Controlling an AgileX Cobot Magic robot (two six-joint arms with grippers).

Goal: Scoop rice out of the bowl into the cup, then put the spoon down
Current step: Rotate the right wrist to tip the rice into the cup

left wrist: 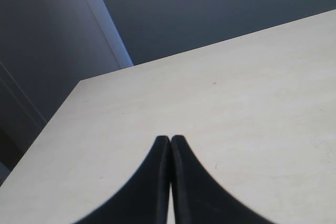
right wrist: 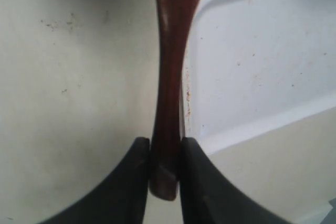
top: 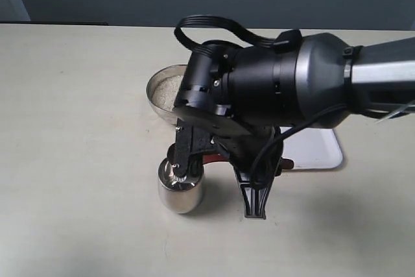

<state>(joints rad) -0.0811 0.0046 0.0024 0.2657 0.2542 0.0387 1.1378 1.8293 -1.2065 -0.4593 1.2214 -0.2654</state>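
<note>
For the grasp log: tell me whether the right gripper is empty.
No, the right gripper is shut on the spoon, pinching its handle near the end.

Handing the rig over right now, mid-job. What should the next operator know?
Left gripper: shut, empty, over the table.
Right gripper: shut on the spoon near its handle end, by the white tray.
Rice is in the bowl. The cup stands nearer the exterior camera, its mouth hidden by the arm.
Done: spoon in hand. Rice in cup: cannot tell.
Left: finish the transfer, set the spoon down.
</note>
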